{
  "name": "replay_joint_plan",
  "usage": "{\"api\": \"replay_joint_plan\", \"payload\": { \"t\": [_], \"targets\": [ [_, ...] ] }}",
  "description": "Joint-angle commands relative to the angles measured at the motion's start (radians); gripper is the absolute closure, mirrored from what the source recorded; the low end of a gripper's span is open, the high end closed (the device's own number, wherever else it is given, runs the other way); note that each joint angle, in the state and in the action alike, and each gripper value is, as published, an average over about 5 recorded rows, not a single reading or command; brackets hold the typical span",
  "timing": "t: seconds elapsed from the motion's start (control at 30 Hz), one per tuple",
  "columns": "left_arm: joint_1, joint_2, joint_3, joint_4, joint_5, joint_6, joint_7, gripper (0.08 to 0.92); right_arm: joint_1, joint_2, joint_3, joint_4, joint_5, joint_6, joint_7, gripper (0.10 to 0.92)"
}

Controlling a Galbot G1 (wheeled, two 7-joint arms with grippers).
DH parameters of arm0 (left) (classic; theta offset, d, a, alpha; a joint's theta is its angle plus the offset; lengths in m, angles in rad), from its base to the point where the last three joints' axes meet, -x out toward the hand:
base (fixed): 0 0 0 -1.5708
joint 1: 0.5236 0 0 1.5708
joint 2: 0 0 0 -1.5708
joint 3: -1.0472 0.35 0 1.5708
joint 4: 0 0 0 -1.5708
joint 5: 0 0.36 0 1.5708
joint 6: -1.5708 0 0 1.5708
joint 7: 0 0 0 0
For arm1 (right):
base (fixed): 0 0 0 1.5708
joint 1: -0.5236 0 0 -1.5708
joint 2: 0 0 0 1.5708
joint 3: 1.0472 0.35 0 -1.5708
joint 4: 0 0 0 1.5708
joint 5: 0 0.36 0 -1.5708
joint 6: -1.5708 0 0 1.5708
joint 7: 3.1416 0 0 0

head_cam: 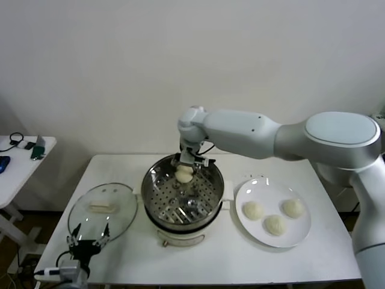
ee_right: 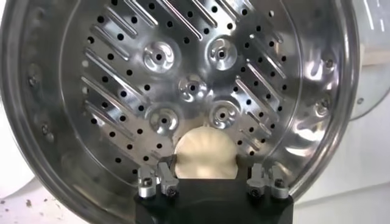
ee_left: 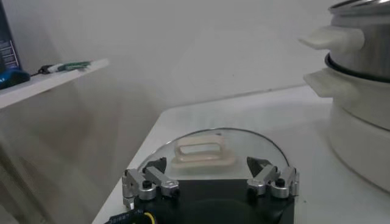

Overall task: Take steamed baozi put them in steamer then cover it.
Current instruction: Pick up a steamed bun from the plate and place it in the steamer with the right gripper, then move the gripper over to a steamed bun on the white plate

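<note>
My right gripper [head_cam: 185, 168] [ee_right: 210, 167] hangs over the back part of the steel steamer [head_cam: 157, 201] [ee_right: 61, 152]. It is open, and one cream-white baozi [head_cam: 184, 174] [ee_right: 205, 152] sits between its fingers, just above the perforated bottom. Three more baozi [head_cam: 252, 210] [head_cam: 275, 224] [head_cam: 293, 208] lie on the white plate [head_cam: 242, 191] to the right. The glass cover [head_cam: 102, 211] [ee_left: 244, 143] lies flat on the table left of the steamer. My left gripper [head_cam: 89, 236] [ee_left: 207, 165] waits open at the cover's near edge, holding nothing.
The steamer sits in a white cooker base [head_cam: 180, 238] [ee_left: 359, 122] with side handles, mid-table. A small white side table [head_cam: 18, 162] with small items stands at far left. A white wall runs behind the table.
</note>
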Motion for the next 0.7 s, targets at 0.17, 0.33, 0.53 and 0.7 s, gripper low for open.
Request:
{"api": "replay_joint_plan", "payload": {
  "t": [0.17,0.33,0.53,0.7],
  "targets": [
    [-0.005,0.0,0.002,0.0,0.001,0.002,0.0,0.177,0.045,-0.021,0.002,-0.013,0.118,0.03,-0.036,0.206],
    [-0.006,-0.004,0.003,-0.009,0.002,0.007,0.001,0.177,0.189,-0.12,-0.063,0.061,0.366,-0.052,-0.096,0.203],
    [-0.001,0.0,0.001,-0.009,0.002,0.005,0.0,0.177,0.367,-0.362,-0.165,0.173,0.778,-0.381,-0.124,0.203],
    [-0.001,0.005,0.004,-0.014,0.0,0.003,0.001,0.177,0.478,-0.533,-0.323,0.281,0.841,-0.586,-0.077,0.203]
  ]
}}
